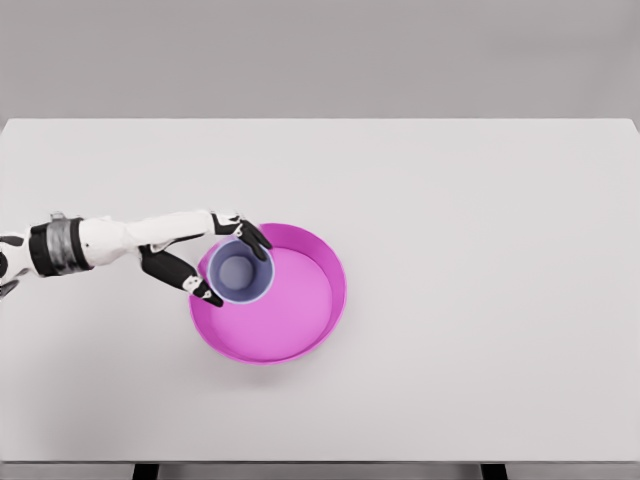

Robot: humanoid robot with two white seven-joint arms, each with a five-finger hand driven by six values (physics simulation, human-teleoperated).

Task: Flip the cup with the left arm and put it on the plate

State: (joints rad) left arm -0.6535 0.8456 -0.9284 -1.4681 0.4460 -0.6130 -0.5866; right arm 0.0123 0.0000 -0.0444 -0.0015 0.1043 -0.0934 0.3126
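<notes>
- One lilac cup point(239, 271), mouth up, is held over the left part of one magenta plate point(300, 330) on the white counter point(480, 250).
- One left hand point(205, 262), arm reaching from the left, grips the cup's sides.

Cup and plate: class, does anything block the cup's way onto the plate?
Nothing visible does. The left hand grips the cup, mouth up, already over the pink plate at its left side.
</notes>
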